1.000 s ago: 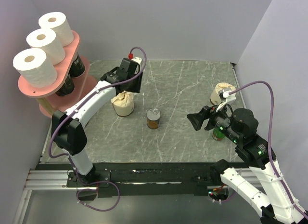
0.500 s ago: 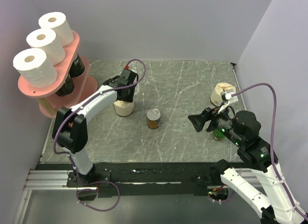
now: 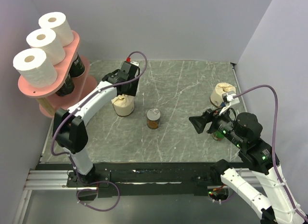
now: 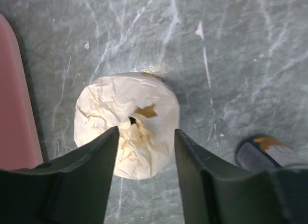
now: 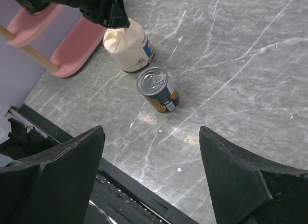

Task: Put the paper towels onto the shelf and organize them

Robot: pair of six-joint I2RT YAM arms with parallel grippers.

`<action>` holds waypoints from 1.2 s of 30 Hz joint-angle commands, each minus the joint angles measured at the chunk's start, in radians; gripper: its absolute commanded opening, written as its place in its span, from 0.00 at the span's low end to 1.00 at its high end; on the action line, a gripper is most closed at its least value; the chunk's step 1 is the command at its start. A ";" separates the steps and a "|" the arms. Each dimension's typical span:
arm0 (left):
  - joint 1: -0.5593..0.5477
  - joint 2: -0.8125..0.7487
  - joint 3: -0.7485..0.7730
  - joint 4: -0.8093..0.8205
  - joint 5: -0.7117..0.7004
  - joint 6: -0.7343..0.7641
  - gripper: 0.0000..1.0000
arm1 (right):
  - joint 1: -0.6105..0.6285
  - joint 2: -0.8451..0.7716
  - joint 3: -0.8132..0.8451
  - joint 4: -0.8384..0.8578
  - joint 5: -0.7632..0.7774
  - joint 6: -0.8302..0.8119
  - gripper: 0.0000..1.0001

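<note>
Left pincer (image 4: pixel 146 132) hovers spread over the cream-wrapped roll (image 4: pixel 126 111); right pincer (image 5: pixel 150 131) gapes wide above the surface (image 5: pixel 240 65).

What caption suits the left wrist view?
Left claw open, hovering over a cream-wrapped paper towel roll on the marbled table.

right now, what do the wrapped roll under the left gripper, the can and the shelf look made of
Wrapped roll: matte cream paper, crinkled, with a small tear on top. Can: metal, judging by the shiny ring-pull lid, with a printed label. Shelf: matte pink boards with rounded edges, perhaps foam or painted wood; uprights look like pale bare wood.
</note>
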 commanded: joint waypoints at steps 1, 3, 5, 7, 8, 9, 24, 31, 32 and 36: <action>-0.077 -0.066 0.015 0.022 0.002 0.068 0.59 | 0.006 -0.057 -0.007 0.028 -0.001 0.015 0.87; -0.098 -0.066 0.006 0.035 0.024 0.085 0.61 | 0.006 -0.055 -0.007 0.031 0.001 0.012 0.87; -0.121 -0.059 -0.009 0.039 0.035 0.099 0.60 | 0.006 -0.055 -0.007 0.036 0.001 0.013 0.87; -0.128 -0.047 -0.043 0.053 0.024 0.099 0.58 | 0.006 -0.066 -0.018 0.050 -0.005 0.026 0.87; -0.128 -0.045 -0.057 0.059 0.007 0.096 0.57 | 0.005 -0.070 -0.036 0.059 -0.010 0.030 0.87; -0.126 -0.036 -0.069 0.076 -0.007 0.097 0.55 | 0.005 -0.073 -0.045 0.068 -0.016 0.033 0.87; -0.066 0.101 -0.070 0.065 -0.134 0.082 0.62 | 0.006 -0.052 -0.044 0.089 -0.025 -0.002 0.89; -0.065 0.075 -0.083 0.084 -0.137 0.083 0.66 | 0.006 -0.055 -0.074 0.093 -0.012 -0.005 0.90; -0.063 0.069 -0.081 0.081 -0.148 0.083 0.66 | 0.006 -0.055 -0.076 0.096 -0.013 -0.004 0.90; -0.066 0.055 -0.052 0.052 -0.192 0.090 0.68 | 0.005 -0.044 -0.077 0.106 -0.016 -0.002 0.90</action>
